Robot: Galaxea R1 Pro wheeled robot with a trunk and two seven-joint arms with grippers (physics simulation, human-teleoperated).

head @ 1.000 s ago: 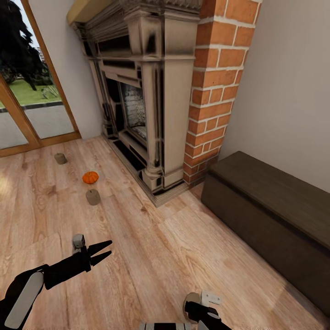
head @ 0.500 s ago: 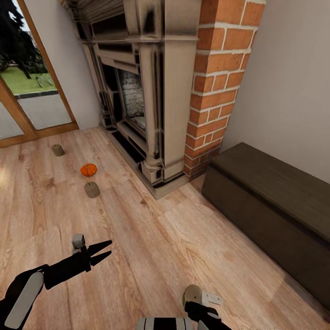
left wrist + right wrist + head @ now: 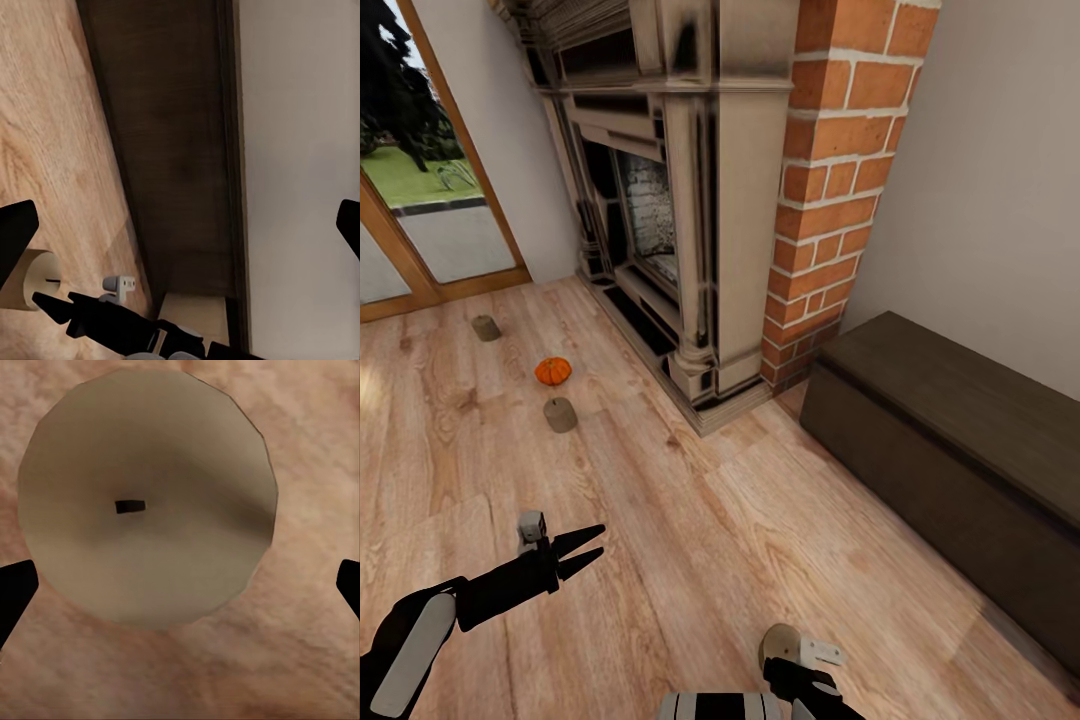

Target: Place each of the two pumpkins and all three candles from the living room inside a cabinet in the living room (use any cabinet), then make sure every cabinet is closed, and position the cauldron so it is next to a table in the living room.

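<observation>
The right gripper [image 3: 180, 585] hangs straight over a short tan-beige candle [image 3: 146, 499], its dark fingertips spread wide at either edge of the wrist view with the candle's round top and black wick between them. The candle stands upright on the pale wood plank floor [image 3: 690, 540], so its long axis runs up toward the claw, and a straight drop looks like the move. In the head view this candle [image 3: 780, 640] sits at the near edge, just beside the right gripper [image 3: 805, 665]; the right arm is plainly the nearer one. The left gripper [image 3: 585, 550] hovers open and empty, off to the near left. Further out a second tan candle [image 3: 560, 414], a small orange ribbed pumpkin [image 3: 553, 371] and a third candle [image 3: 485, 327] line up on the floor toward the glass door, and the long dark brown cabinet [image 3: 950, 450] lies shut along the right wall. Against half a second ago nothing has shifted; a second ago the view sat lower.
</observation>
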